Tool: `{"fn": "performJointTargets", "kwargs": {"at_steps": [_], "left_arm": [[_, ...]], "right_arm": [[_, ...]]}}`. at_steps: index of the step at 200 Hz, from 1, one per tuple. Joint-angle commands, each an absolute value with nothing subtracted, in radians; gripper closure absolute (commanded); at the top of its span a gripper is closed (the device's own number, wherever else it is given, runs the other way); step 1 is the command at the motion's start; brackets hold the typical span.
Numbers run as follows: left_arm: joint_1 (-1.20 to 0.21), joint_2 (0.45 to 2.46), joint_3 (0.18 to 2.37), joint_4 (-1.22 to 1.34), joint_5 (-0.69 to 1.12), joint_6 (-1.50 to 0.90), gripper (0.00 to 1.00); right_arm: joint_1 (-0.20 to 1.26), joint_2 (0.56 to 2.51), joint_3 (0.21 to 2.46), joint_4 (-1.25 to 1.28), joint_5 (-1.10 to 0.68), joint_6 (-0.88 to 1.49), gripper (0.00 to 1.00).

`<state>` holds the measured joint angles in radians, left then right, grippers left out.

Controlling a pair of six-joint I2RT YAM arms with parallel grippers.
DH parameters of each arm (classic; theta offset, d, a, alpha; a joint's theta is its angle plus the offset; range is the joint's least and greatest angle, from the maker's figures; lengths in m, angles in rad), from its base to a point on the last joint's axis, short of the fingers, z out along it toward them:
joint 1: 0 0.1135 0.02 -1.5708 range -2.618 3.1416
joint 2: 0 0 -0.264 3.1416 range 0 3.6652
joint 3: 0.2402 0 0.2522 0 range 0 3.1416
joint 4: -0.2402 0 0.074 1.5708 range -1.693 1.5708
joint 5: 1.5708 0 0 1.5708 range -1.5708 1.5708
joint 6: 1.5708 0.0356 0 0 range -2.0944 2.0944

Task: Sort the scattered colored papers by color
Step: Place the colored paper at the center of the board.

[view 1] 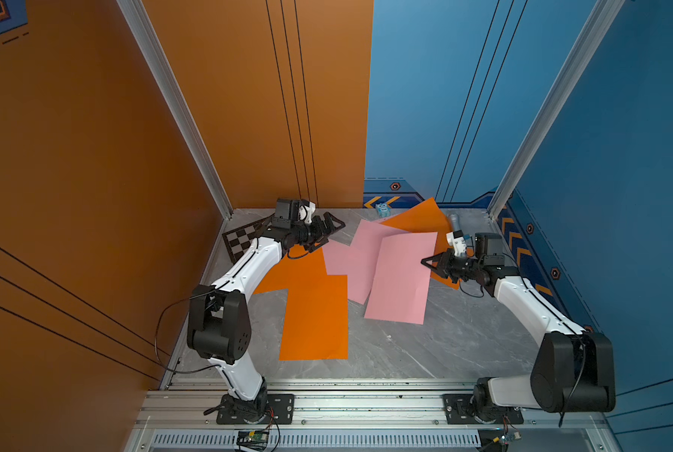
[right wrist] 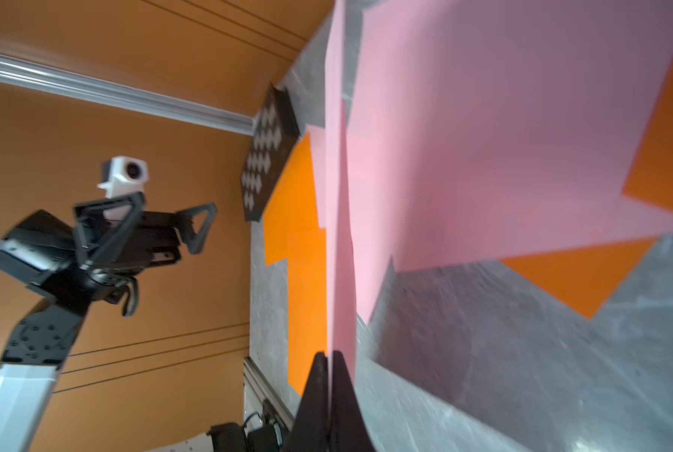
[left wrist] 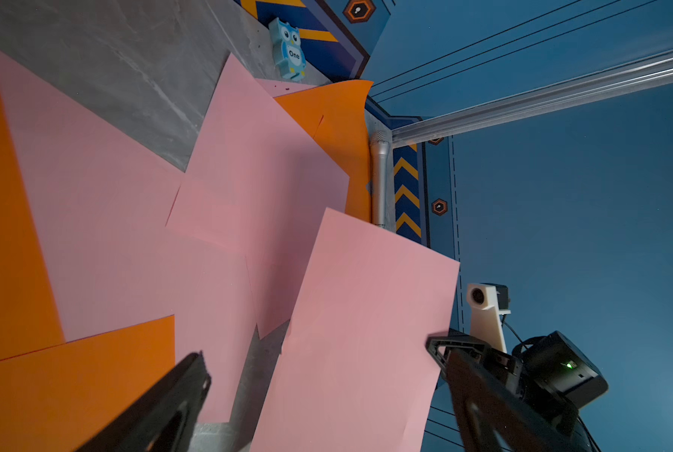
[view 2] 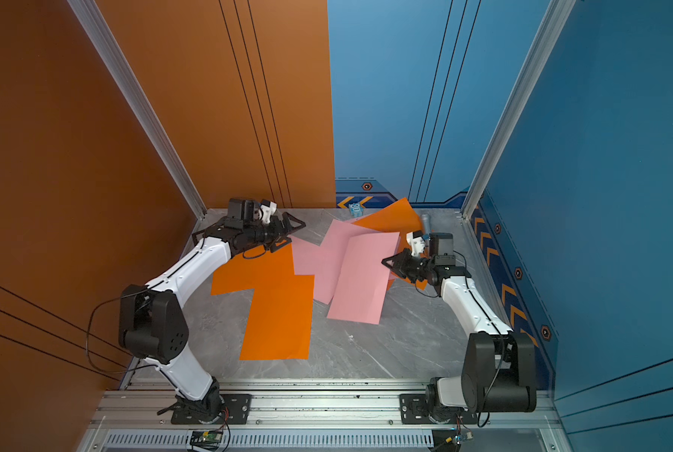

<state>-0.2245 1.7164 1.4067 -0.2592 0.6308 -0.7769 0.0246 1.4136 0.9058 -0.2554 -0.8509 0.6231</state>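
Gripping one pink sheet (view 1: 399, 278) by its edge with right pincer (view 1: 424, 261), clamped tight on the paper; sheet raised and sagging, well apart from checkered board (view 1: 242, 238). Holding nothing with left pincer (view 1: 329, 236), spread wide, just beside that board. Lift slowly, clear of other pink papers (view 1: 350, 254) (thin stock, likely to drag neighbours). Lay with pinks, away from orange sheets (view 1: 315, 313) beside board. Working on smooth grey marbled tabletop (view 1: 424, 352), boxed in by orange and blue walls.

chessboard (view 1: 241, 238) half behind left arm (view 1: 256, 260), rear orange paper (view 1: 421, 217) partly covered
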Motion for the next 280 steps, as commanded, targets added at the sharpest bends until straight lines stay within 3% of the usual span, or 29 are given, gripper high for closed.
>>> {"fn": "performJointTargets", "kwargs": {"at_steps": [1,49,112,280], "left_arm": [[-0.248,1.684,1.371,-0.256,0.602,-0.747,0.02],[-0.262,1.688,1.334,-0.257,0.608,-0.708,0.02],[-0.263,1.667,1.295,-0.258,0.611,-0.687,0.02],[-0.282,1.678,1.295,-0.257,0.587,-0.684,0.02]], "right_arm": [[0.083,1.478,0.896,-0.498,-0.758,0.451,1.00],[0.241,1.575,0.991,-0.698,-0.422,0.299,1.00],[0.333,1.615,1.056,-0.724,-0.191,0.230,1.00],[0.353,1.647,0.985,-0.655,-0.075,0.372,1.00]]}}
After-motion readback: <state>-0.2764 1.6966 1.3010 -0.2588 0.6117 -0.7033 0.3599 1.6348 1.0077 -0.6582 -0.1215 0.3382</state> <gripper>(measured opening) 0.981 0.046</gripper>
